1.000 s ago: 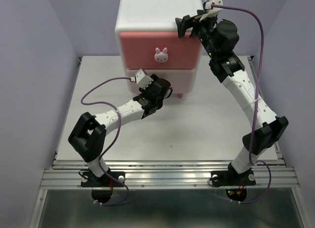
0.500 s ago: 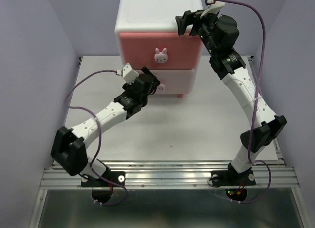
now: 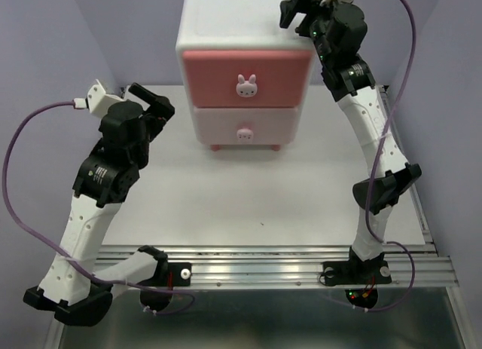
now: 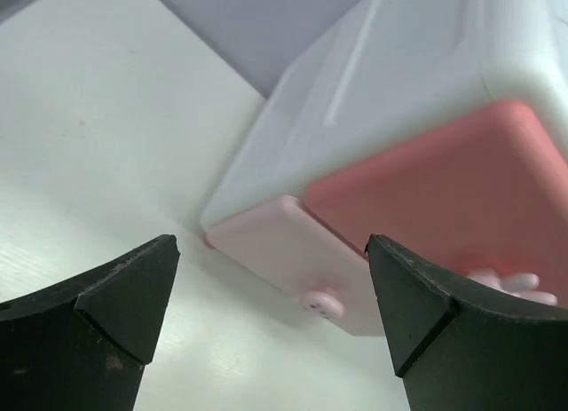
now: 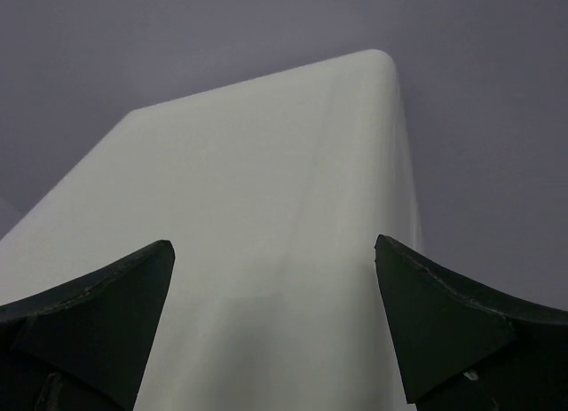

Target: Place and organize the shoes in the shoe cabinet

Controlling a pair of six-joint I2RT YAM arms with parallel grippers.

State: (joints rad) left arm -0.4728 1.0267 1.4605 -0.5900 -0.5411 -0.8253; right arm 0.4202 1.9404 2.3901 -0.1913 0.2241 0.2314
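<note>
1. The small white boxy cabinet with two pink drawer fronts stands at the far edge of the table; both drawers look shut.
2. The left claw hangs wide open and empty, left of the cabinet.
3. The right claw gapes wide, holding nothing, above the cabinet's top right corner.

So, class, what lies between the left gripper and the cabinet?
Nothing: only bare table between the left gripper and the cabinet, clearest in the top view.
</note>
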